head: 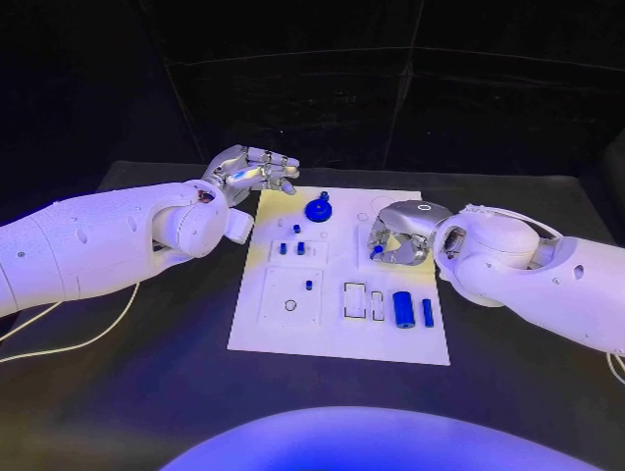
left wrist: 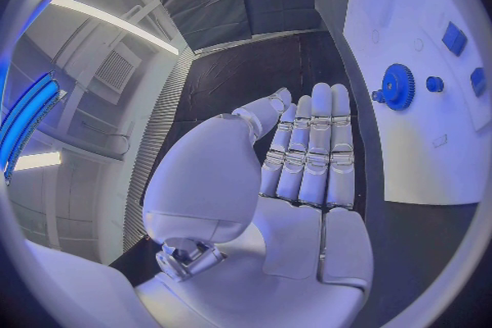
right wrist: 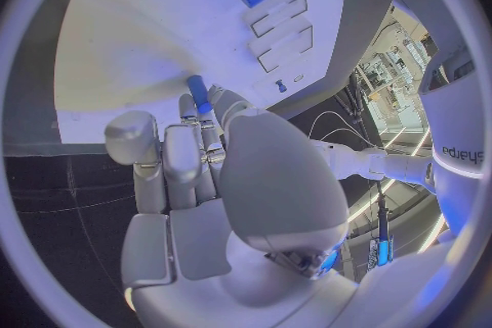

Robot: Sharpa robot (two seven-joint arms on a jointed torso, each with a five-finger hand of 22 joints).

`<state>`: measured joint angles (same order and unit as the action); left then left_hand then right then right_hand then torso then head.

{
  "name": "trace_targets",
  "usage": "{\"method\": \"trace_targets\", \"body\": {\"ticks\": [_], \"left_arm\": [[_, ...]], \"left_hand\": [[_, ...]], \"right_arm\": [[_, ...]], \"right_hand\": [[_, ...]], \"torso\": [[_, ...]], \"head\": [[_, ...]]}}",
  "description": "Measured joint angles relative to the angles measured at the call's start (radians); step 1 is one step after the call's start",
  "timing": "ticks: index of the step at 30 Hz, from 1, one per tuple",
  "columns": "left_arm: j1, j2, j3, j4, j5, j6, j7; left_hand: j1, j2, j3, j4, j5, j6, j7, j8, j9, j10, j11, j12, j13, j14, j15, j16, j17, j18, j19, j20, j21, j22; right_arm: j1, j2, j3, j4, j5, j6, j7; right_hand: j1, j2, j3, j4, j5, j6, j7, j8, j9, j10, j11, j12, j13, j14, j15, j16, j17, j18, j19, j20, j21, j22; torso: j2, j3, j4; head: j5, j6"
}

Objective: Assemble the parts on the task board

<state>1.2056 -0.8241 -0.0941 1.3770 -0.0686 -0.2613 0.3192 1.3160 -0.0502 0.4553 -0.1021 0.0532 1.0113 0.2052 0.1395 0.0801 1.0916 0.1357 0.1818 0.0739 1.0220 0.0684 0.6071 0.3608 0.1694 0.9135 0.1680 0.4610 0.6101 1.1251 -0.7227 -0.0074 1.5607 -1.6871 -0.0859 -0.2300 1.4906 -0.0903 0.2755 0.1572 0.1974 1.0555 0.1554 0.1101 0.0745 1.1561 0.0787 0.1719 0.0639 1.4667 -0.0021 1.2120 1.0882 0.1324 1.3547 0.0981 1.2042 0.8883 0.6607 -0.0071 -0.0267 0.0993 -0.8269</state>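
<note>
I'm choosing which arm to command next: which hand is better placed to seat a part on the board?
Right. The right hand is over the task board and its fingers already pinch a small blue peg. The left hand holds nothing, off the board's far-left corner.

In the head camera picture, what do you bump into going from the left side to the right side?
Left arm → left hand → blue gear → right hand, pinching a small blue peg → right arm.

A black table [head: 142,392] lies under everything. Two thin white cables [head: 72,339] trail across its left side. Dark panels [head: 397,88] stand behind it.
</note>
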Motion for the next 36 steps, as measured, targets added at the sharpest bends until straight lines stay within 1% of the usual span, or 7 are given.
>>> {"method": "trace_targets", "body": {"ticks": [1,9,12,17,28,33,36], "left_arm": [[0.000,0.000,0.000,0.000,0.000,0.000,0.000],[0.000,0.001,0.000,-0.001,0.000,0.000,-0.001],[0.000,0.001,0.000,-0.001,0.000,0.000,-0.001],[0.000,0.002,0.000,-0.001,0.000,0.000,-0.001],[0.000,0.002,0.000,-0.004,0.000,0.000,-0.002],[0.000,0.003,0.000,-0.006,0.000,0.000,-0.002],[0.000,0.004,0.000,-0.006,0.000,-0.001,-0.002]], "left_hand": [[0.000,0.000,0.000,0.000,0.000,0.000,0.000,0.000,0.000,0.000,0.000,0.000,0.000,0.000,0.000,0.000,0.000,0.000,0.000,0.000,0.000,0.000],[0.000,0.000,0.000,0.000,0.000,-0.007,0.000,0.000,-0.001,-0.004,0.004,0.000,0.000,0.000,0.000,0.000,0.000,0.000,0.000,0.000,0.000,-0.001],[0.000,0.000,0.000,0.000,0.000,-0.007,0.000,0.000,-0.001,-0.004,0.004,0.000,0.000,0.000,0.000,0.000,0.000,0.000,0.000,0.000,0.000,-0.001],[0.000,0.000,0.000,0.000,0.000,-0.007,0.000,0.000,-0.001,-0.004,0.004,0.000,0.000,0.000,0.000,0.000,0.000,0.000,0.000,0.000,0.000,-0.001],[0.000,0.000,0.000,0.000,0.000,-0.007,0.000,0.000,-0.001,-0.004,0.004,0.000,0.000,0.000,0.000,0.000,-0.001,0.000,0.000,0.000,-0.004,-0.001],[0.000,0.000,0.000,0.000,0.000,-0.007,0.000,0.000,-0.001,-0.004,0.004,0.000,0.000,0.000,0.000,0.000,-0.001,0.000,0.000,0.000,-0.004,-0.001],[0.000,0.000,0.000,0.000,0.000,-0.007,0.000,0.000,-0.001,-0.004,0.004,0.000,0.000,0.000,0.000,0.000,-0.001,0.000,0.000,0.000,-0.004,-0.002]], "right_arm": [[0.000,0.001,0.000,-0.001,-0.001,0.000,0.000],[-0.001,0.008,-0.001,-0.006,-0.005,-0.012,-0.001],[-0.002,0.007,-0.001,-0.001,-0.006,-0.021,-0.001],[-0.002,-0.015,0.000,0.034,-0.008,-0.058,0.001],[-0.002,-0.071,0.000,0.118,0.008,-0.151,0.010],[-0.002,-0.072,0.001,0.152,0.036,-0.193,0.016],[-0.002,-0.052,0.001,0.163,0.054,-0.210,0.021]], "right_hand": [[0.000,0.000,0.001,-0.001,0.000,0.004,-0.004,0.000,0.000,0.006,0.001,-0.002,0.000,0.000,0.000,0.002,0.001,0.000,0.000,0.000,0.000,0.000],[0.008,0.008,0.060,-0.021,-0.023,0.015,-0.003,-0.007,-0.003,0.022,0.000,-0.025,-0.002,0.000,0.000,0.008,0.006,0.000,0.004,-0.004,0.008,0.010],[0.019,0.003,0.075,-0.030,-0.024,0.021,-0.006,-0.007,-0.003,0.031,-0.002,-0.027,-0.002,0.000,0.000,0.014,0.011,0.000,0.006,-0.006,0.015,0.018],[0.023,-0.001,0.103,-0.051,-0.029,0.034,-0.009,-0.007,-0.003,0.047,0.000,-0.031,0.000,0.000,-0.007,0.023,0.020,0.000,0.013,-0.005,0.024,0.032],[0.023,-0.001,0.116,-0.055,-0.029,0.037,-0.006,-0.007,-0.003,0.047,0.000,-0.037,0.004,0.000,-0.007,0.025,0.019,0.000,0.013,-0.005,0.024,0.034],[0.023,-0.001,0.120,-0.059,-0.029,0.038,-0.007,-0.007,-0.003,0.050,0.003,-0.042,0.004,0.000,-0.007,0.025,0.018,0.000,0.013,-0.005,0.024,0.034],[0.023,-0.002,0.122,-0.062,-0.029,0.041,-0.009,-0.007,-0.003,0.050,0.003,-0.042,0.003,0.000,-0.007,0.025,0.018,0.000,0.013,-0.005,0.024,0.034]], "torso": [[0.000,0.0000,0.0000],[0.000,0.0000,0.0007],[0.000,-0.0001,0.0007],[0.000,0.0004,0.0007],[-0.001,-0.0001,0.0004],[0.000,-0.0001,0.0005],[0.000,-0.0001,0.0007]], "head": [[0.000,0.000],[-0.008,0.003],[-0.008,0.005],[-0.004,0.006],[-0.006,0.010],[-0.005,0.010],[-0.003,0.011]]}}
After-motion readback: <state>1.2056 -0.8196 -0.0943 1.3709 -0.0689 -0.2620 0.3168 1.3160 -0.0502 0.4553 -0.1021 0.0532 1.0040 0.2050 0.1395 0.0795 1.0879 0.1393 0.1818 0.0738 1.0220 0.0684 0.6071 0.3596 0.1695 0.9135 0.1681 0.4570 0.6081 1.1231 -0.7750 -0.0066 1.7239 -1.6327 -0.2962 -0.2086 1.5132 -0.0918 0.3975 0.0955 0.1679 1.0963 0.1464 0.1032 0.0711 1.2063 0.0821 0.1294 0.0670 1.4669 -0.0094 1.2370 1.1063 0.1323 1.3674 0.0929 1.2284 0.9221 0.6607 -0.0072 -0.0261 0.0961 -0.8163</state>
